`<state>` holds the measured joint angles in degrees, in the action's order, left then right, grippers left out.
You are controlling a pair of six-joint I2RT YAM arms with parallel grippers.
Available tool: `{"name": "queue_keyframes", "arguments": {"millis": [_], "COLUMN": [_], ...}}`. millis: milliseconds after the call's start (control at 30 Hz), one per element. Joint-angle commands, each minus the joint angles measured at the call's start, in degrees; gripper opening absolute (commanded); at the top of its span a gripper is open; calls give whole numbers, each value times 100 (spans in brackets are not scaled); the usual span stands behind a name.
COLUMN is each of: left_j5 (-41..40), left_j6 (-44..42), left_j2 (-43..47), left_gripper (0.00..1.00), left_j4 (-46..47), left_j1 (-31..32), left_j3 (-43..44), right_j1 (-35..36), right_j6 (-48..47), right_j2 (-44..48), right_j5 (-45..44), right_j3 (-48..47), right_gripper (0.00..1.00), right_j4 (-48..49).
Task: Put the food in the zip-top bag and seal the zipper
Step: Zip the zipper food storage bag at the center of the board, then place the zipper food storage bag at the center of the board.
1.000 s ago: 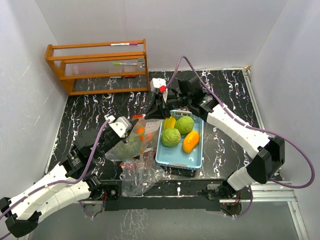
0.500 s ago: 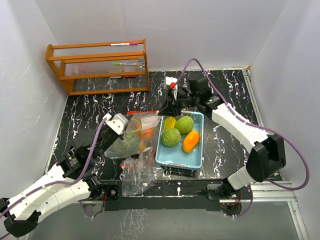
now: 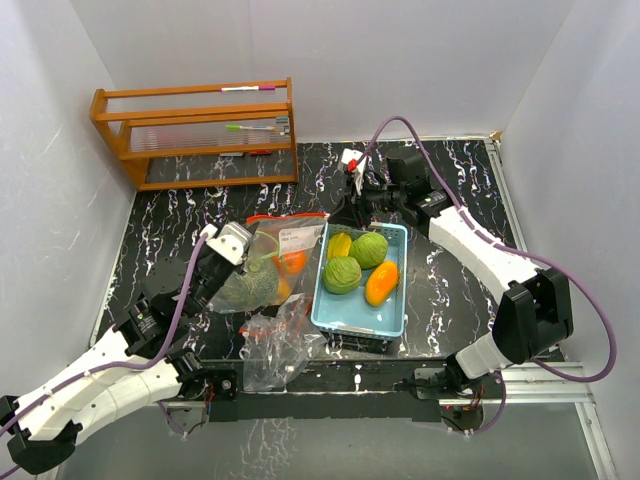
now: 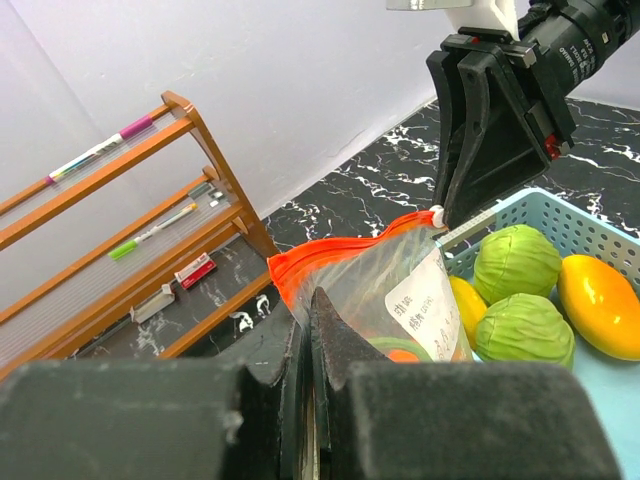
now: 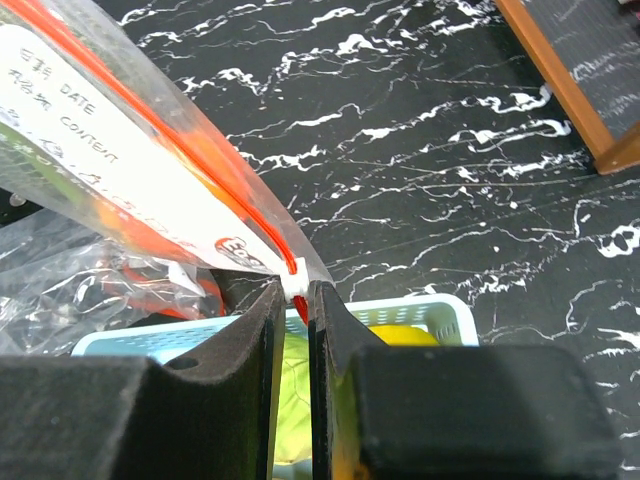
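Note:
The clear zip-top bag (image 3: 272, 262) hangs stretched between both grippers, its orange zipper (image 3: 288, 217) along the top. A netted melon (image 3: 250, 288) and an orange (image 3: 292, 262) show inside it. My left gripper (image 3: 254, 250) is shut on the bag's left edge (image 4: 305, 305), just under the zipper. My right gripper (image 3: 336, 212) is shut on the white slider (image 5: 296, 288) at the zipper's right end. Two green cabbages (image 3: 369, 249) (image 3: 342, 274), a yellow piece (image 3: 340, 244) and an orange-yellow pepper (image 3: 382, 283) lie in the light-blue basket (image 3: 392, 325).
A wooden rack (image 3: 195, 130) holding pens stands at the back left. A crumpled clear plastic bag (image 3: 272, 350) lies near the front edge, left of the basket. The right gripper hangs over the basket's back rim (image 5: 440, 305).
My right gripper has slid rightward along the zipper with the slider, from mid-bag to the bag's right end over the basket rim. The left gripper kept its hold, barely moving.

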<state>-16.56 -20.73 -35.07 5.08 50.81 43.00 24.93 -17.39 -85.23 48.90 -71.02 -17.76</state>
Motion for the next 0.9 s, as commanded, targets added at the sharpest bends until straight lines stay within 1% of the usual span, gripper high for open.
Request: {"name": "queue_keyframes", "arguments": {"millis": [0, 100, 133, 167, 300, 367, 433, 467, 500, 600, 700, 733, 800, 833, 867], "left_j5": [-329, -348, -361, -370, -409, -480, -617, -728, -858, -1300, -1581, -1545, -1211, -988, -698], "left_j6": [-115, -117, -116, -115, -74, -63, -81, -117, -119, 6, 260, 427, 1003, 1389, 1846], "left_j2": [204, 222, 220, 212, 109, -34, -293, -476, -675, -1267, -1763, -1911, -2209, -2359, -2521], "left_gripper": [0, 0, 0, 0, 0, 0, 0, 0, 0, 0, 0, 0, 0, 0, 0], "left_j4": [608, 625, 625, 638, 668, 669, 733, 835, 904, 1069, 1313, 1342, 1165, 1023, 903], "left_j1": [0, 8, 5, 7, 5, 0, 4, 2, 2, -63, -432, -641, -1260, -1760, -2120], "left_j3": [244, 218, 215, 200, 158, 186, 235, 254, 296, 548, 648, 667, 776, 835, 873], "right_j1": [-146, -169, -170, -172, -166, -165, -168, -165, -164, -166, -157, -141, -2, 105, 249], "right_j6": [88, 144, 173, 233, 447, 606, 834, 928, 1011, 1280, 1509, 1605, 1729, 1757, 1783], "right_j2": [89, 60, 53, 53, 163, 357, 578, 684, 778, 899, 935, 981, 1125, 1231, 1338], "right_j5": [-774, -822, -826, -837, -668, -742, -998, -1056, -1055, -970, -819, -755, -790, -879, -1000], "right_j3": [88, 108, 107, 96, -7, 22, 73, 108, 123, 81, 107, 189, 453, 581, 718], "right_gripper": [10, 11, 12, 15, 53, 69, 88, 96, 99, 99, 99, 99, 99, 99, 98], "right_j4": [148, 151, 157, 182, 277, 437, 587, 667, 710, 623, 412, 441, 555, 619, 653]}}
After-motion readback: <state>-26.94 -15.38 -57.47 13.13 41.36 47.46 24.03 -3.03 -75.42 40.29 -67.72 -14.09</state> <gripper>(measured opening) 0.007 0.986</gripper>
